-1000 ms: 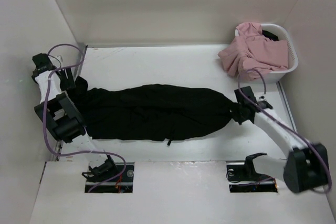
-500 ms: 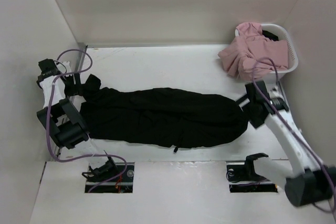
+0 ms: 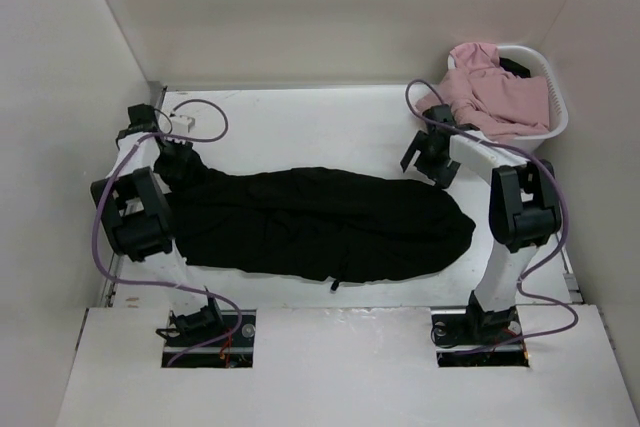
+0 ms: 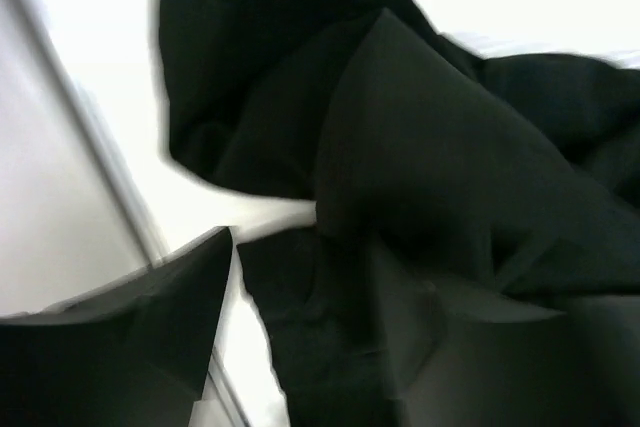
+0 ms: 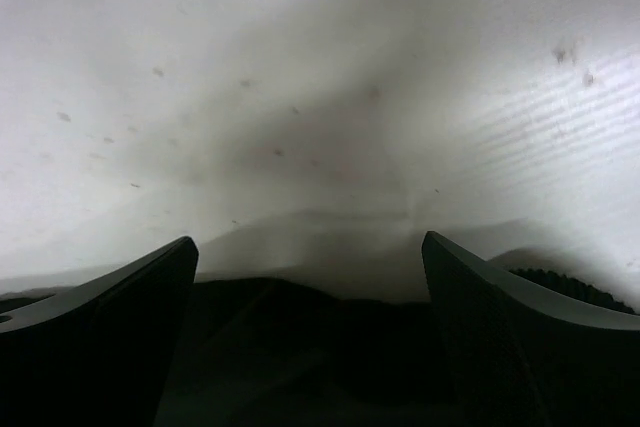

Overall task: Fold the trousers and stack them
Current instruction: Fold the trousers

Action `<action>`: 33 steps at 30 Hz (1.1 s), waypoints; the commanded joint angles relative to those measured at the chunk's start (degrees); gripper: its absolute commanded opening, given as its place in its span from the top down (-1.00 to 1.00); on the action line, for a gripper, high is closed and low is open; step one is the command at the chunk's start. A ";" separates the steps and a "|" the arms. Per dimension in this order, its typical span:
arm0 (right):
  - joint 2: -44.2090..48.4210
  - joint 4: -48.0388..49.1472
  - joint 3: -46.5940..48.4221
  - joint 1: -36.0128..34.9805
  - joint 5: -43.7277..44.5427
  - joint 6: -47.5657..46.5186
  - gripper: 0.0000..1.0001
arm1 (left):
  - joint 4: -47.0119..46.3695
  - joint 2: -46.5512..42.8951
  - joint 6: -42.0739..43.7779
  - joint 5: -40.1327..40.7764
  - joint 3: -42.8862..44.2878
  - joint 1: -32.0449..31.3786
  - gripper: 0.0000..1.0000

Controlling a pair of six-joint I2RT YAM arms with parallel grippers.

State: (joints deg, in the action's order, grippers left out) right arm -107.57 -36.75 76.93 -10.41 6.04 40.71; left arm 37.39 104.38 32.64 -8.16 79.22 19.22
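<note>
The trousers (image 3: 320, 222) are laid flat on the table (image 3: 300, 127) as one long black shape, with the long axis run from left to right across the table. The left end is set slightly farther from the arm bases than the rounded right end. That left end's far corner is rumpled at the left tool (image 3: 172, 155). In the left wrist view one dark finger (image 4: 130, 337) is seen at the lower left, and a strip of table is shown between it and the cloth. The other finger is hard to tell from the black fabric, but this tool is not clenched. The left arm is bent at the table's left edge, its wrist carried over the far-left corner and turned back toward the cloth. The right tool (image 3: 425, 155) is held with its fingers (image 5: 100, 337) spread and nothing grasped, at the trousers' far edge, near the right end. The right arm is raised steeply from its base and folded back toward the far side. A white basket (image 3: 556, 125) heaped with pink garments (image 3: 490, 92) is seen in the far-right corner.
</note>
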 commanded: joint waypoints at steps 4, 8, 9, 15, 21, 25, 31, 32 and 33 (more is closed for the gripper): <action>-0.62 -2.17 0.23 -0.79 0.11 -3.26 -0.65 | -4.59 3.56 -3.19 3.15 2.60 -1.16 0.82; -3.09 -7.36 4.11 -1.49 -5.75 -5.02 0.33 | -6.89 1.71 -6.97 5.70 5.23 -0.90 0.98; -2.39 -7.72 3.76 -1.58 -7.78 -4.76 0.61 | -6.89 1.10 -7.76 6.22 6.11 -0.55 0.99; 9.37 -8.07 -2.73 -2.45 -6.32 -0.38 0.99 | -5.83 -4.35 -10.76 5.53 4.64 3.40 1.00; 8.44 -6.93 -2.58 -9.22 0.46 5.16 -0.48 | -7.24 -6.29 -9.35 5.88 -1.52 5.60 1.00; 2.03 -6.57 0.06 -10.81 2.91 11.83 -0.78 | -8.29 -7.69 -9.27 5.53 -3.80 6.57 0.99; -4.13 -7.89 1.56 -10.81 3.89 17.29 -0.87 | -10.23 -9.01 -9.96 5.27 -4.95 8.68 0.99; -5.01 -7.98 1.91 -10.81 3.80 17.73 -0.78 | -10.49 -9.28 -10.14 5.09 -5.21 8.94 0.99; -5.80 -7.98 2.26 -10.90 3.63 18.00 -0.63 | -10.93 -9.54 -10.40 4.74 -5.48 9.30 0.99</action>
State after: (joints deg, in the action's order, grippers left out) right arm -110.65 -44.42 77.80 -21.43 8.19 54.48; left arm 30.13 98.89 23.49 -2.46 74.52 27.33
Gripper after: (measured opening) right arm 0.847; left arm 0.010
